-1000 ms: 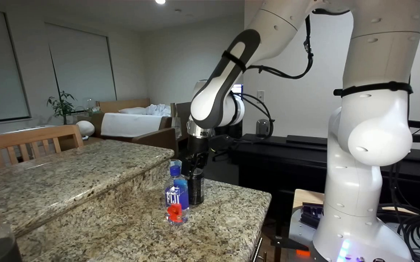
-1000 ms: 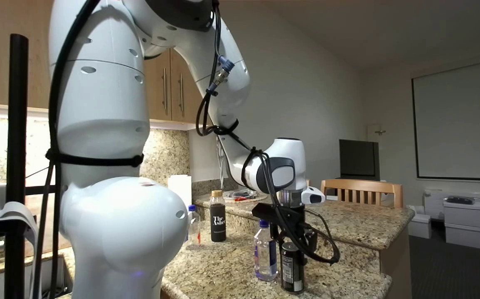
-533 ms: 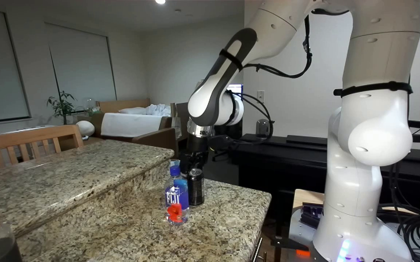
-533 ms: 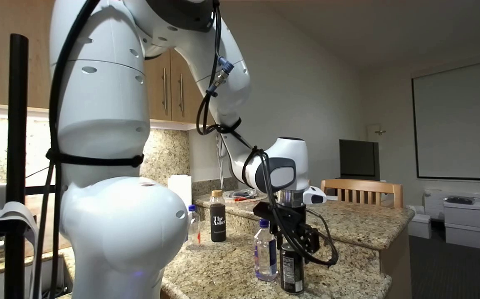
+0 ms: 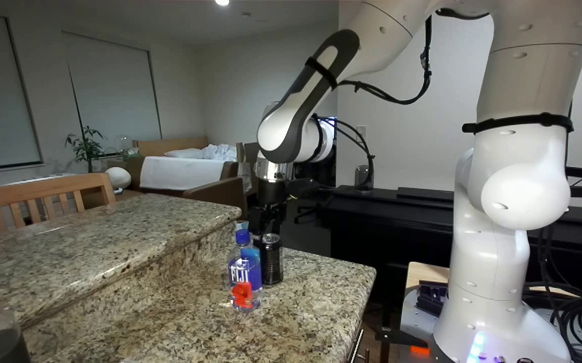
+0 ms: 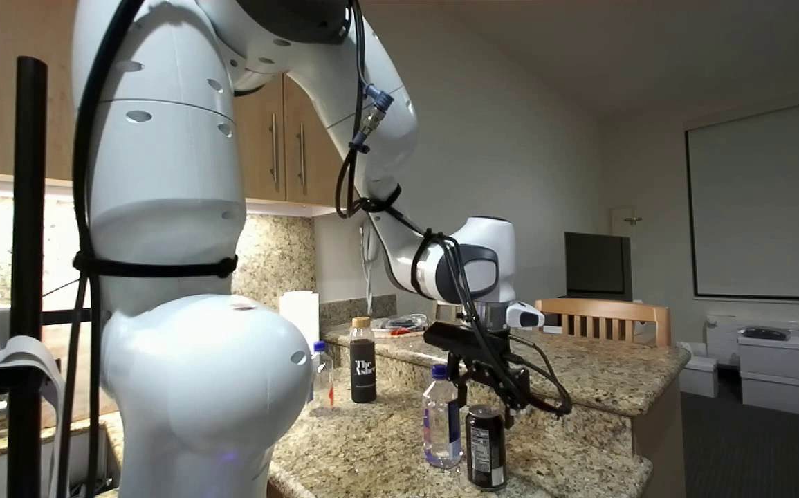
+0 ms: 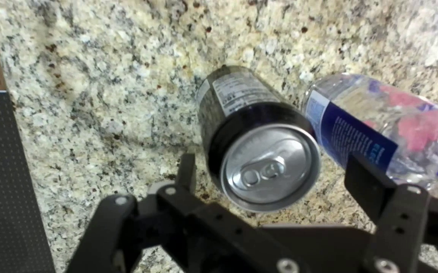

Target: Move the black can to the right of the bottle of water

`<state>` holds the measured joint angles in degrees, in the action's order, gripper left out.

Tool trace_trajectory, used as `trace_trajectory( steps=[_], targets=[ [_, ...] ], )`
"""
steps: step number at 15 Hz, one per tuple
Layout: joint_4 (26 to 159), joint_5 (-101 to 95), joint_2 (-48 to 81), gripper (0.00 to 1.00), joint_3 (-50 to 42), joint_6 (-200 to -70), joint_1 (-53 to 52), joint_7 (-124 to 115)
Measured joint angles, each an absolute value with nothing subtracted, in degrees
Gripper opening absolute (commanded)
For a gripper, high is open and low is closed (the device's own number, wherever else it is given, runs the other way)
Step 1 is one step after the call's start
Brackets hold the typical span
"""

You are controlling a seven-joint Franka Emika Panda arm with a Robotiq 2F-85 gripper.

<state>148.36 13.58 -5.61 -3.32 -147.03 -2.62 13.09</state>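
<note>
The black can stands upright on the granite counter, close beside the bottle of water. In an exterior view the can shows just right of and behind the bottle, which has a blue cap. From the wrist, the can's silver lid lies between the spread fingers of my gripper, with bare counter visible on both sides of it. The right finger overlaps the bottle's blue label in this view; contact cannot be judged. In both exterior views the gripper hangs at the can's top.
A bottle with dark contents and a tan cap and another blue-capped clear bottle stand farther along the counter. A raised granite ledge runs alongside. The counter's edge shows at the wrist view's left.
My gripper has spread its fingers off the can and risen, uncovering the can's top. The can and the bottle stay in place.
</note>
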Motion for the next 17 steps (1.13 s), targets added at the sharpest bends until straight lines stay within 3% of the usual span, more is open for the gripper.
trace_trajectory(
  steps=[9, 17],
  targets=[
    [141.4, 4.8, -12.4, 1.00, -3.3, -123.9, -0.3, 7.5],
    [139.4, 3.8, -14.4, 1.00, -3.7, -116.6, 0.7, 7.4]
  ],
)
